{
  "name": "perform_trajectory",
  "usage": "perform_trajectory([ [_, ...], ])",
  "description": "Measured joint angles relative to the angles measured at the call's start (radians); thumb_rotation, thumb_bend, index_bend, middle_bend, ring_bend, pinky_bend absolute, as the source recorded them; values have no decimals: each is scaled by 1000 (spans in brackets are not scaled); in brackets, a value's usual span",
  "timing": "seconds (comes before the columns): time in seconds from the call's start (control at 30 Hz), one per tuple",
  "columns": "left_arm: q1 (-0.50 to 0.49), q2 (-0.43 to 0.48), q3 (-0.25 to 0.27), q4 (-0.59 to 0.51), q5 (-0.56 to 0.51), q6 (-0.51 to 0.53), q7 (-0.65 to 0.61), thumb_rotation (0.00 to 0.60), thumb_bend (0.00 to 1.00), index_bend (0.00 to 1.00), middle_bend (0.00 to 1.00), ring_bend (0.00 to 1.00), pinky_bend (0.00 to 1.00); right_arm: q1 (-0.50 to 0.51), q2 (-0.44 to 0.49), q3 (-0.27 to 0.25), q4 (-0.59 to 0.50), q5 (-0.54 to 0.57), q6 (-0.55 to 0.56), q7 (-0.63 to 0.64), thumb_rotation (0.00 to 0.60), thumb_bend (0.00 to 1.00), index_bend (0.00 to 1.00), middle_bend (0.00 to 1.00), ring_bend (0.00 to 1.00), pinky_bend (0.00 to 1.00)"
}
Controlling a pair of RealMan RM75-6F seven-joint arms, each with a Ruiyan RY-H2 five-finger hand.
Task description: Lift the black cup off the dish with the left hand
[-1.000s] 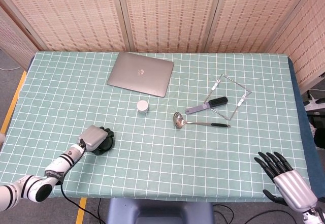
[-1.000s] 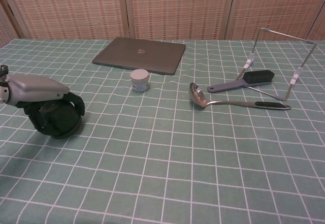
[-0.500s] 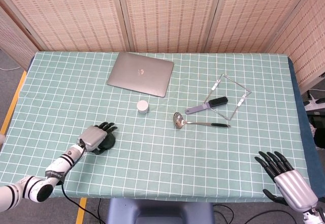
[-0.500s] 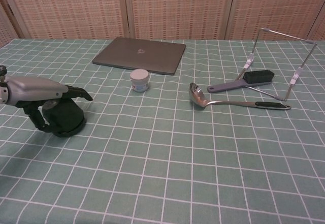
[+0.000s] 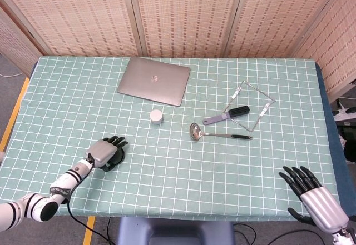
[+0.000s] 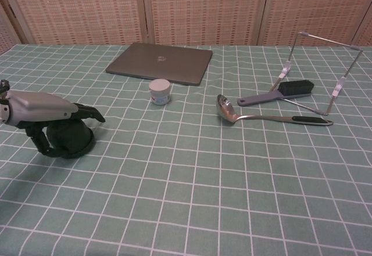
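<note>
Chest view shows the left hand [image 6: 43, 114] spread over the black cup [image 6: 68, 136], fingers [image 6: 87, 114] extended past it, thumb beside it, holding nothing. The cup stands near the table's [image 5: 183, 173] front-left corner; no dish can be made out beneath it. Closing from this shallow reach could tip the cup or drag it sideways.

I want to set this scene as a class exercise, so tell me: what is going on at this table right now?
The robot's left hand is over the black cup near the table's left front edge, fingers stretched out above it and thumb down beside it, not visibly gripping. The dish cannot be made out under the cup. The right hand waits open at the front right corner. A laptop, small white jar, ladle, brush and wire stand lie untouched.
</note>
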Motion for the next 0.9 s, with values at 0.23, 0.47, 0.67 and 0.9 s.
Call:
perform_trajectory([
  [0.23,-1,-15,14,-17,-20,57,65,600,332,0,0,0,141,0,-1,2,3,0,5,4,600,175,0,0,0,0],
  [0.47,2,-12,11,-18,-8,80,58,600,329,0,0,0,120,2,0,0,2,-1,2,5,600,175,0,0,0,0],
  [0.67,26,-2,11,-22,57,145,46,600,319,77,113,38,186,4,2,-3,-2,-2,-7,3,600,175,0,0,0,0],
  [0.9,45,-5,20,-12,101,169,43,600,319,319,373,260,260,2,4,-6,-4,-5,-3,3,600,175,0,0,0,0],
])
